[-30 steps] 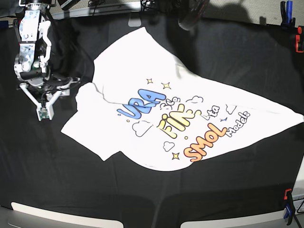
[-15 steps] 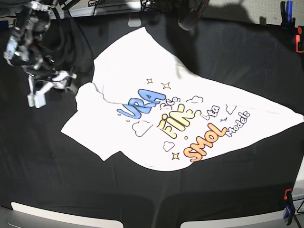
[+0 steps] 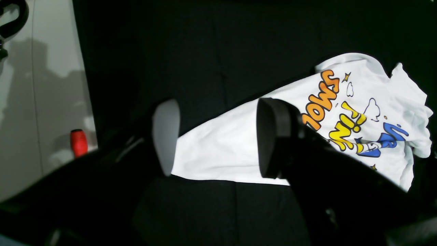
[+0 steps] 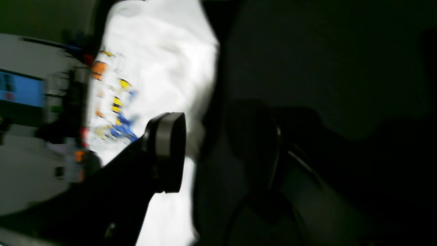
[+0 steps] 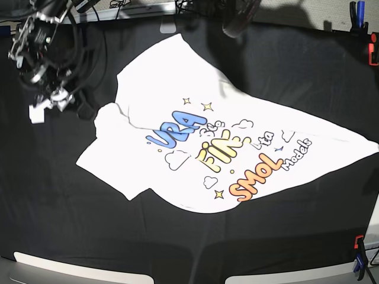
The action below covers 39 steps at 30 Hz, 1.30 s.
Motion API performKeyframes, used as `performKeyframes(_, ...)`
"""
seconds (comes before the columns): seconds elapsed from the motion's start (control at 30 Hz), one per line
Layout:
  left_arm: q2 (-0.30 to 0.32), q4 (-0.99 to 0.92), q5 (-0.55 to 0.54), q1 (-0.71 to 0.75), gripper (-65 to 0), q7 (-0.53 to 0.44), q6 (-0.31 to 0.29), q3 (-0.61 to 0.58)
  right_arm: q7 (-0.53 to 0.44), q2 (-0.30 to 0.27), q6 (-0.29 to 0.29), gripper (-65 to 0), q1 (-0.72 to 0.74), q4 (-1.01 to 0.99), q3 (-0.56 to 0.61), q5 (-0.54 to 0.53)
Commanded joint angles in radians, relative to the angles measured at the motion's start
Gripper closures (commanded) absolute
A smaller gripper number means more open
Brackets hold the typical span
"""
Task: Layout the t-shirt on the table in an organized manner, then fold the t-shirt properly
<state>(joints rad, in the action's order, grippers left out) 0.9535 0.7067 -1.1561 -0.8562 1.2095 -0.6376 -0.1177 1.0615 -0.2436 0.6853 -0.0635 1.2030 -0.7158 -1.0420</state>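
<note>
The white t-shirt (image 5: 201,130) lies spread on the black table (image 5: 71,225), slanted, with its ULTRA FINE SMOL print facing up. One sleeve is creased at the left. My right gripper (image 5: 50,103) hangs open above the bare cloth at the far left, apart from that sleeve. In the blurred right wrist view the gripper (image 4: 215,150) is open and holds nothing, and the t-shirt (image 4: 160,61) lies beyond it. My left gripper (image 3: 218,136) is open above the table (image 3: 205,51), with a plain corner of the t-shirt (image 3: 225,150) showing between its fingers (image 3: 273,136), far below.
Red and blue clamps (image 5: 373,53) hold the cloth at the right edge, another clamp (image 5: 358,254) sits at the near right corner, and a red clamp handle (image 3: 79,141) shows by the table's edge. Cables and equipment line the far edge.
My right arm has turned its gripper nearly in place. The t-shirt has not moved.
</note>
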Motion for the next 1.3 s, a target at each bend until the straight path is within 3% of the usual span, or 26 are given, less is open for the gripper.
performKeyframes(0.0, 0.025, 0.014, -0.024, -0.028, -33.5, -0.005, -0.007, 0.006, 0.01, -0.014, 0.013, -31.6, 0.026, 0.002, -0.003, -0.043)
performKeyframes(0.17, 0.028, 0.014, -0.024, -0.028, -33.5, -0.005, -0.007, 0.006, 0.077, -0.014, 0.013, -31.6, 0.087, -0.041, -0.003, -0.095)
performKeyframes(0.43, 0.028, 0.014, -0.024, -0.028, -33.5, -0.005, -0.007, 0.006, 0.079, 0.029, 0.013, -30.4, 0.145, -0.054, -0.003, -0.015)
performKeyframes(0.57, 0.028, 0.014, -0.024, -0.028, -33.5, -0.005, -0.007, 0.006, 0.084, 0.073, 0.013, -18.6, 0.152, -0.054, -0.003, 0.021)
performKeyframes(0.67, 0.028, 0.014, -0.023, -0.028, -33.5, -0.005, -0.007, 0.006, 0.083, 0.074, 0.013, -2.7, 0.152, -0.053, -0.005, 0.073)
performKeyframes(0.7, 0.029, 0.014, -0.023, -0.029, -33.5, -0.005, -0.007, 0.006, 0.08, 0.065, 0.013, 0.0, 0.152, -0.053, -0.005, 0.086)
performKeyframes(0.83, 0.044, 0.014, -0.024, -0.052, -33.5, -0.006, -0.009, 0.006, 0.082, -0.013, 0.013, 0.0, 0.152, -0.053, -0.005, 0.14)
performKeyframes(1.03, 0.103, 0.014, -0.024, -0.148, -33.5, -0.005, -0.01, 0.006, 0.079, -0.209, 0.013, 0.0, 0.152, -0.053, -0.005, 0.227)
performKeyframes(1.27, 0.143, 0.014, -0.081, -0.171, -33.5, 0.024, -0.01, 0.006, 0.035, -0.419, 0.013, 0.0, 0.152, -0.053, -0.005, 0.232)
